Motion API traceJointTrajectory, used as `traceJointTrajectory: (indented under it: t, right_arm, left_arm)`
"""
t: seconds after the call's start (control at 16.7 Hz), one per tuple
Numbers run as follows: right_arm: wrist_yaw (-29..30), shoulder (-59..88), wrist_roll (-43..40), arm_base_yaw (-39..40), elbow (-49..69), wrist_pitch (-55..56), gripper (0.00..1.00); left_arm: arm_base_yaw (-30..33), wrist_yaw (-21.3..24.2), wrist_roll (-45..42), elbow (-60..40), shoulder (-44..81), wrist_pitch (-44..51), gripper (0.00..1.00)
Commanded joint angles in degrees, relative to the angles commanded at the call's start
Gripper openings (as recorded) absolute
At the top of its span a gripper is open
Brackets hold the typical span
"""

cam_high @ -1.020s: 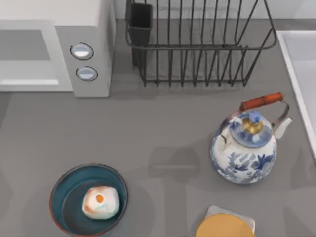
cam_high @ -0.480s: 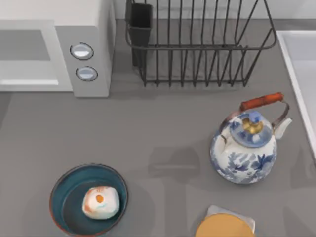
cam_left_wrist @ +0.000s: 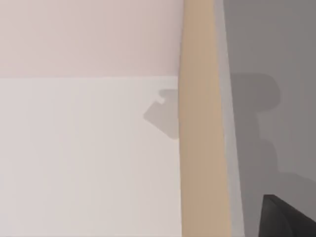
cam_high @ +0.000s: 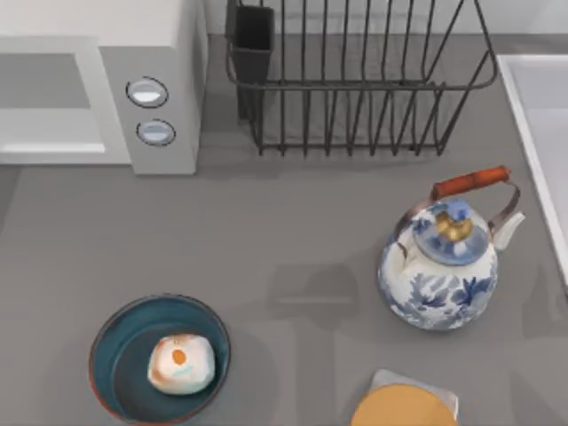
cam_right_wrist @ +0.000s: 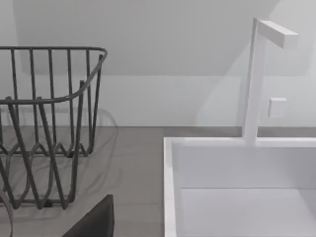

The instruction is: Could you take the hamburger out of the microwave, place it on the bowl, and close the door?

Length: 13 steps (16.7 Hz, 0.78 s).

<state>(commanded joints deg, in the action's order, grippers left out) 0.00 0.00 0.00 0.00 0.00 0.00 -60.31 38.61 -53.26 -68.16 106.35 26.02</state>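
At the near left of the table in the top view, the hamburger [cam_high: 180, 364] lies inside the bowl [cam_high: 120, 333], slightly right of its centre. The door [cam_high: 44, 98] reads as flush with the front of the microwave [cam_high: 160, 53], so I judge closing complete, but the hamburger is not inside it.

Handling note: the hamburger is a small rounded lump, whitish-cream with orange-brown patches. It is probably light and soft, so it could squash. If I re-grip it, I should close lightly across its widest sides from above, clear of the bowl wall.

The bowl is smooth and dark teal with a thin reddish rim. It looks rigid and glazed, and could slide if nudged. The microwave is a matt grey-white box with two round silver knobs. Elsewhere on the table:
- a black wire dish rack [cam_high: 355, 89] at the far side;
- a blue-and-white kettle [cam_high: 439, 266] to the right;
- a yellow-orange disc [cam_high: 404, 408] on a grey square at the near edge.

In the left wrist view there is a pale flat surface, a tan strip [cam_left_wrist: 202, 148] and grey tabletop. A dark wedge at the corner is probably part of the left gripper [cam_left_wrist: 289, 219] — I cannot tell how far it is open or whether it holds anything.

In the right wrist view, the wire rack [cam_right_wrist: 49, 123] stands beside a white sink [cam_right_wrist: 170, 187] with a square-section faucet [cam_right_wrist: 254, 79]. A dark shape in the foreground is probably the right gripper [cam_right_wrist: 94, 219]; its opening likewise cannot be determined.
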Motion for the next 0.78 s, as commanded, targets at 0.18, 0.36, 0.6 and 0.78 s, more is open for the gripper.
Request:
traceJointTrajectory:
  t: [0.18, 0.36, 0.6, 0.78]
  right_arm:
    - [0.00, 0.00, 0.00, 0.00, 0.00, 0.00, 1.00]
    - [0.00, 0.00, 0.00, 0.00, 0.00, 0.00, 1.00]
    - [0.00, 0.00, 0.00, 0.00, 0.00, 0.00, 1.00]
    - [0.00, 0.00, 0.00, 0.00, 0.00, 0.00, 1.00]
  left_arm:
    - [-0.12, 0.09, -0.10, 3.13, 1.53, -3.87, 0.00]
    - [-0.13, 0.10, -0.11, 3.22, 1.58, -3.97, 0.00]
    - [1.36, -0.50, 1.30, 5.40, -0.86, -5.13, 0.00]
    - [4.54, -2.09, 4.78, 12.90, -6.64, -8.47, 0.00]
